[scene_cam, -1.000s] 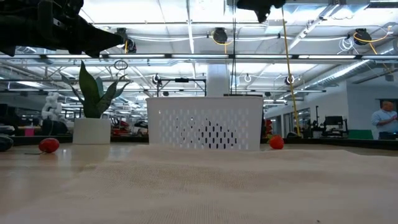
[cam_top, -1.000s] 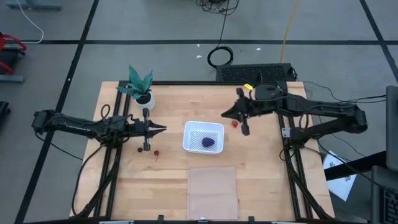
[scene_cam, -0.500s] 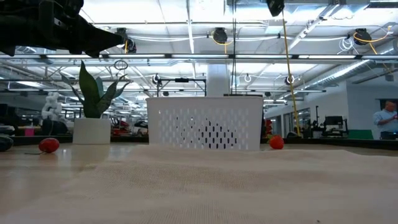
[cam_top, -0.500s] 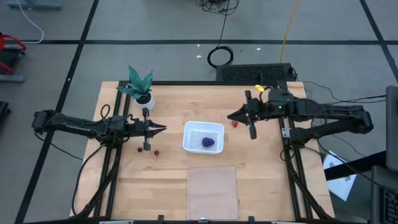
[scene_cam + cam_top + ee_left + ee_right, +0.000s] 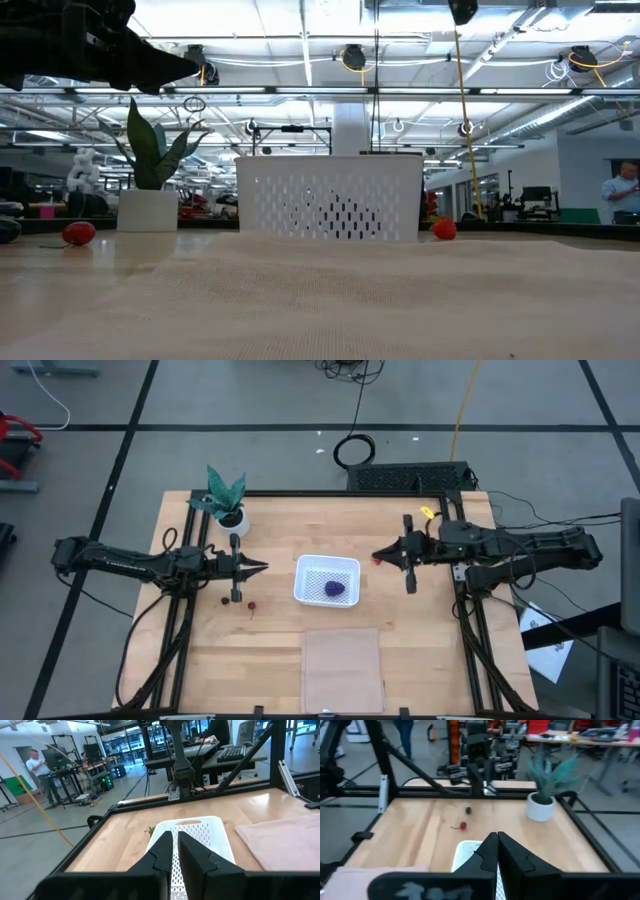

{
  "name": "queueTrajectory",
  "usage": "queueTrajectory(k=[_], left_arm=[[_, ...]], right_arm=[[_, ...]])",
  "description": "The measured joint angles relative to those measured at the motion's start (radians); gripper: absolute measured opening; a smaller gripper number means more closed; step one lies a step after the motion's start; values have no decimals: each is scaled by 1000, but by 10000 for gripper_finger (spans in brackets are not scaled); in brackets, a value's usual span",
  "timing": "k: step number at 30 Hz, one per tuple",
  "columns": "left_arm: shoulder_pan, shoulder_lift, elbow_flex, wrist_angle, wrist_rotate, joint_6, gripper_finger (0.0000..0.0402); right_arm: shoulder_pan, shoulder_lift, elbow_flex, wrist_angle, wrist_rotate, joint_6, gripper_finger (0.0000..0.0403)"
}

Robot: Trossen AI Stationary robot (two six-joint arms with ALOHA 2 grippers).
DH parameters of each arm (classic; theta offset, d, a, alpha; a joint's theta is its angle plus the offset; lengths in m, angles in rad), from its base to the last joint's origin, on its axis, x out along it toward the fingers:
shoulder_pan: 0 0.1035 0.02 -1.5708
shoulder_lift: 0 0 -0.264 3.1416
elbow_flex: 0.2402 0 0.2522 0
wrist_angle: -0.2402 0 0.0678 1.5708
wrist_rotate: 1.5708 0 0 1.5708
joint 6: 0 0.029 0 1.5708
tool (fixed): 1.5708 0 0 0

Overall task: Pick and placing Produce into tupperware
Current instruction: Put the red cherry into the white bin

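White plastic forms the one tupperware at the table's centre; it contains one purple cluster (nothing else is visible inside). Loose fruit on the wooden table counts three: one red piece and one dark berry left of the tupperware, and one red piece to its right. One potted plant stands at the far left corner, and one pinkish-beige cloth lies at the near edge. Two grippers are present. Left gripper hangs left of the tupperware, fingers nearly together, holding nothing. Right gripper sits beside the right-hand red piece, fingers fully together and empty
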Motion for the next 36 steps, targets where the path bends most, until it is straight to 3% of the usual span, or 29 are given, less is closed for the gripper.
queueTrajectory(k=[7, 13, 23, 36], left_arm=[[0, 0, 0, 1, 0, -2, 33], [0, 0, 0, 4, -1, -3, 33], [0, 0, 0, 21, -2, -10, 33], [0, 0, 0, -1, -2, -6, 33]], right_arm=[[-8, -149, -98, 13, -7, -75, 0], [-38, -203, -132, 10, -158, -68, 0], [-85, -257, -237, 60, -155, 41, 0], [-93, -392, -380, 130, -131, 69, 0]])
